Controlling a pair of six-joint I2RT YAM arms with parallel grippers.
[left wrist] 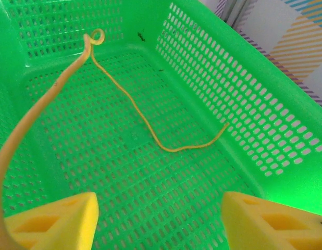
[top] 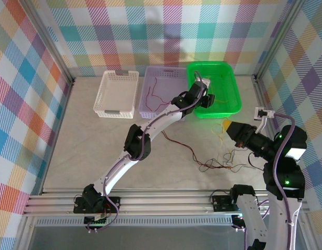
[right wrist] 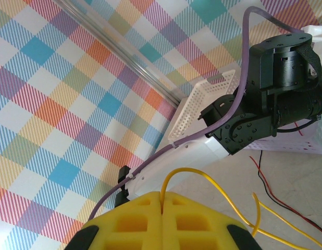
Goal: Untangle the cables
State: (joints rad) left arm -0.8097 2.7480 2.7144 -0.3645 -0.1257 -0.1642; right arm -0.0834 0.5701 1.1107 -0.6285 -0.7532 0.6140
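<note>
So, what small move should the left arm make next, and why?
Probably lift the left gripper straight out of the green basket: its jaws stand open and the yellow cable lies on the basket floor, one end rising beside a finger.

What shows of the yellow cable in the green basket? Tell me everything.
The yellow cable is a thin, limp, smooth wire. In the left wrist view it rises from the lower left, close beside one yellow foam pad of the left gripper, whose jaws stand apart; contact there cannot be told. It curls into a small loop near the far wall of the green basket, then trails down across the perforated floor, bends, and ends in a free tip near the right wall.
</note>
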